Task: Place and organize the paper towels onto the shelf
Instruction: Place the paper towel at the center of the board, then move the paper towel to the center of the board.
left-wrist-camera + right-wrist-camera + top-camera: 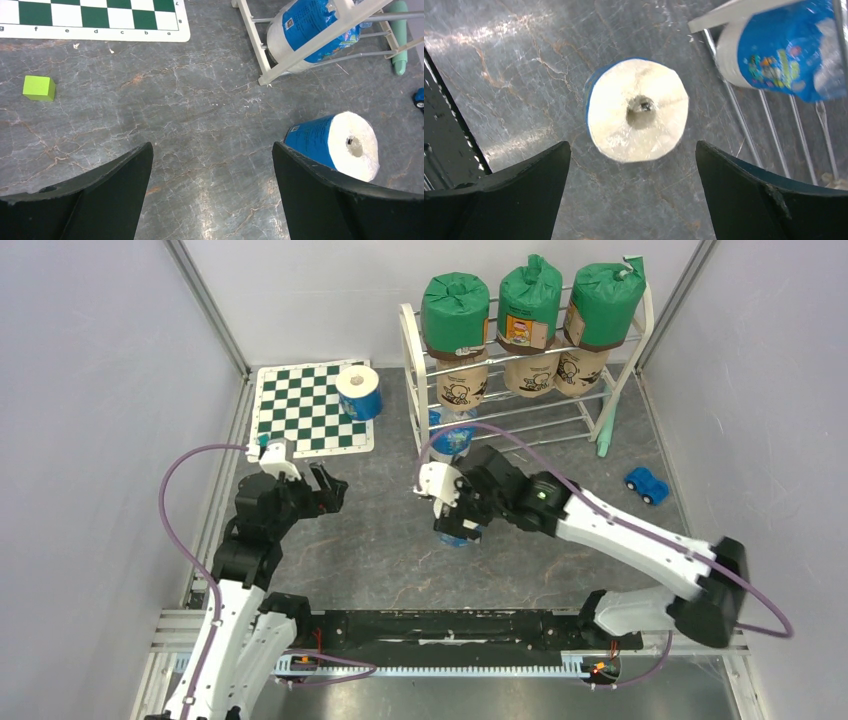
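At back right, shelf [412,350] carries green rolls [455,310] upright on top, tan rolls [463,385] below, one blue roll [450,435] lower; blue-wrapped roll [638,110] stands on table [524,75], axis vertical, core up, under right gripper [633,146], jaws spread; left gripper [212,147] agape, empty.

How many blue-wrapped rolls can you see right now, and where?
3 blue-wrapped rolls: one on the chessboard mat, one low in the shelf, one on the table beneath the right gripper.
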